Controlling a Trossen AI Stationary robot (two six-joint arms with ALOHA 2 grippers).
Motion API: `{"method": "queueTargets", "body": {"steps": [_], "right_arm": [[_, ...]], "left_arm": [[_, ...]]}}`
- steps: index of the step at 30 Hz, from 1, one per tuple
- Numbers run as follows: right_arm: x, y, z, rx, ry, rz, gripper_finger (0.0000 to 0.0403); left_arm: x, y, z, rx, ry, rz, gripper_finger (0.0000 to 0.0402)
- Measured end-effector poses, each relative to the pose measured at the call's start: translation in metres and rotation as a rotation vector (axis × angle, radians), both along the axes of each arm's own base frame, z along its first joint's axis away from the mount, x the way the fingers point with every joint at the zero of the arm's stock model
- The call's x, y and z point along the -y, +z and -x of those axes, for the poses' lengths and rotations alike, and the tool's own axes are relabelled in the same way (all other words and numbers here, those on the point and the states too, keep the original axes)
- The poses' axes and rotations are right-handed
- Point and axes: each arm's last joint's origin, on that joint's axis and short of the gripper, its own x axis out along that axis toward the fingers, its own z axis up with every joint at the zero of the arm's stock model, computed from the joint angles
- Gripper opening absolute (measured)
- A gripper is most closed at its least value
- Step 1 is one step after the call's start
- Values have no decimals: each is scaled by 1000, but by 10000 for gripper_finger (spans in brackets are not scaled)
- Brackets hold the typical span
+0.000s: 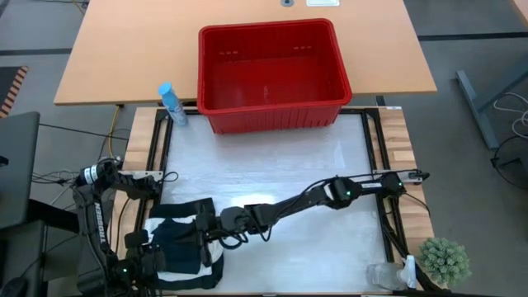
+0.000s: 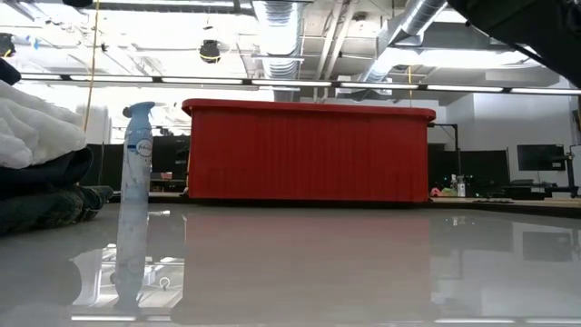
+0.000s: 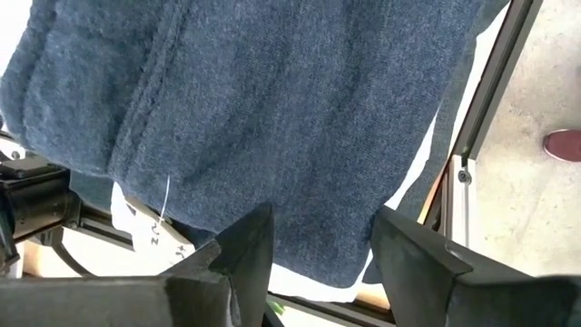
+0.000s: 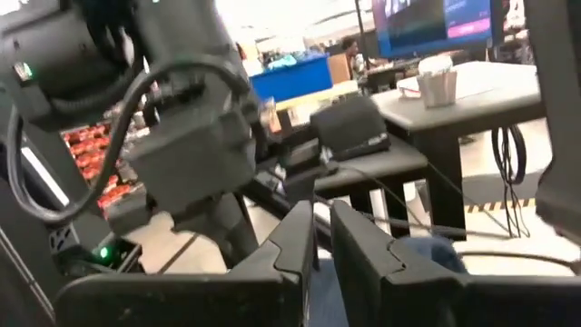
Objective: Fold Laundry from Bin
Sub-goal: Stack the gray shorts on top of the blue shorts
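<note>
The laundry (image 1: 180,243) lies as a pile at the table's near left corner: dark blue cloth (image 3: 272,118), a white piece (image 2: 36,127) and black cloth. My left gripper (image 3: 318,238) points down over the dark blue cloth, open, with nothing between its fingers. My right arm reaches across the table from the right. Its gripper (image 4: 322,227) is level at the pile's right edge (image 1: 206,225), fingers almost together, nothing seen between them. The red bin (image 1: 272,74) stands at the table's far edge; no cloth shows in it. My right gripper is at the pile's right edge, with blue cloth (image 4: 427,259) just under its fingers. I cannot tell whether it touches the cloth.
A light blue spray bottle (image 1: 172,103) stands left of the bin. A small green plant (image 1: 445,260) and a clear bottle (image 1: 388,274) sit at the near right corner. The white table surface (image 1: 313,165) between bin and pile is bare.
</note>
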Motion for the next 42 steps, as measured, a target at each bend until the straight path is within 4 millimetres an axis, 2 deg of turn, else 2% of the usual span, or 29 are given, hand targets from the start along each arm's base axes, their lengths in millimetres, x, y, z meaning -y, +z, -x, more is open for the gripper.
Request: {"method": "queueTargets", "body": {"steps": [4,10,15,24,26,29,31,35,42], "right_arm": [[3,-8,-4,-2,6,-1,69],[0,-37,-9,-76,43,-21,69],[-1,-54,-11,-142,70,-26,69],[2,-56,-12,-158,74,-23,69],[2,-56,-12,-157,74,-22,69],[2,-56,-12,-160,73,-22,69],[4,-56,-13,-160,70,-22,69],[6,-56,-13,-162,88,-29,69],[5,-59,-13,-201,118,-44,69]], "left_arm": [[0,0,-1,-4,-2,2,170],[-5,8,-4,-44,-1,38,171],[-9,11,-7,-96,16,59,175],[-9,35,-11,-34,-1,120,176],[-11,46,-13,68,18,126,176],[-14,57,-17,336,74,63,176],[-14,54,-19,450,73,-2,176],[-14,31,-16,592,106,-119,176],[-12,-11,10,636,234,-136,176]]}}
